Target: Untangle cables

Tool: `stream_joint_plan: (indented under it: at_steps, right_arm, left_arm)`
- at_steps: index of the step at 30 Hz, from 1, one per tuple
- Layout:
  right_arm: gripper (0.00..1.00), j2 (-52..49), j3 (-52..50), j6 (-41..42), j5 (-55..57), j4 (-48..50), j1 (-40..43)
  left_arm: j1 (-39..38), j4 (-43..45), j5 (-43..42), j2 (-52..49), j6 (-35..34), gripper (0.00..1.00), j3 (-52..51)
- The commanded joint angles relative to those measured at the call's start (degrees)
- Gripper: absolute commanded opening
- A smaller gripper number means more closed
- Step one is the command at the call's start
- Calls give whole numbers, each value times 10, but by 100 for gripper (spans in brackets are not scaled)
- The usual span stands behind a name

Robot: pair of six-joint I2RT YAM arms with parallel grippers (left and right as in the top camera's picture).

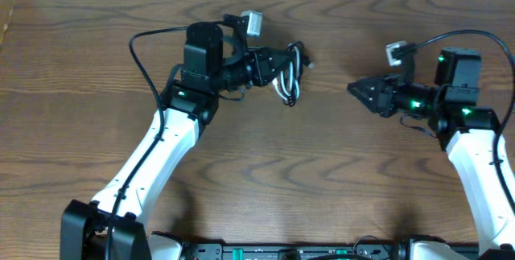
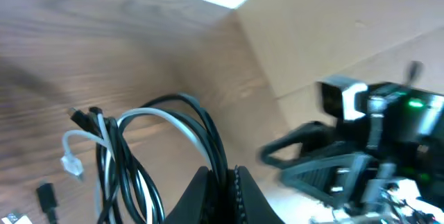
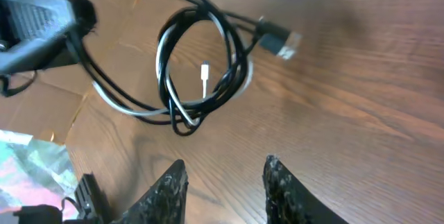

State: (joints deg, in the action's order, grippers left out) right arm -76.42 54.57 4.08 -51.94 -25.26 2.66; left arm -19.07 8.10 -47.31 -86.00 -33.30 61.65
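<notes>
A tangled bundle of thin black and white cables (image 1: 291,73) hangs from my left gripper (image 1: 282,60) at the middle back of the table. In the left wrist view the left gripper (image 2: 223,175) is shut on the cables (image 2: 132,148), whose loops and small plug ends dangle above the wood. My right gripper (image 1: 356,89) is open and empty, to the right of the bundle and apart from it. In the right wrist view the right gripper (image 3: 225,168) points at the coiled cables (image 3: 201,64), with a plug end (image 3: 277,40) sticking out to the right.
The wooden table (image 1: 265,179) has a raised wooden edge along the left side. The left arm (image 1: 153,155) reaches in from the front left and the right arm (image 1: 475,147) from the right. Thick black robot wires (image 1: 145,59) loop near each wrist.
</notes>
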Motion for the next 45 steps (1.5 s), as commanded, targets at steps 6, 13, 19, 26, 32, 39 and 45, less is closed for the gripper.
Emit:
stream_joint_plan:
  at_steps: [6,13,19,26,32,39,45]
  right_arm:
    - [29,7,-2,47,23,42,-65]
    - [29,3,-2,66,26,85,-101]
    - [31,-22,-2,88,53,99,-115]
    - [35,-50,-2,92,53,118,-132]
    - [40,-68,-2,92,53,134,-150]
    - [1,-66,-2,139,78,136,-139]
    - [1,-29,-2,137,70,96,-110]
  left_arm:
    - [-36,43,-26,34,-46,8,10]
    - [-62,48,-26,34,-54,8,10]
    - [-80,54,-26,35,-57,8,10]
    - [-87,65,-26,35,-65,8,10]
    - [-87,66,-26,35,-70,8,10]
    - [-87,56,10,35,-35,7,10]
    - [-86,-28,140,34,59,8,10]
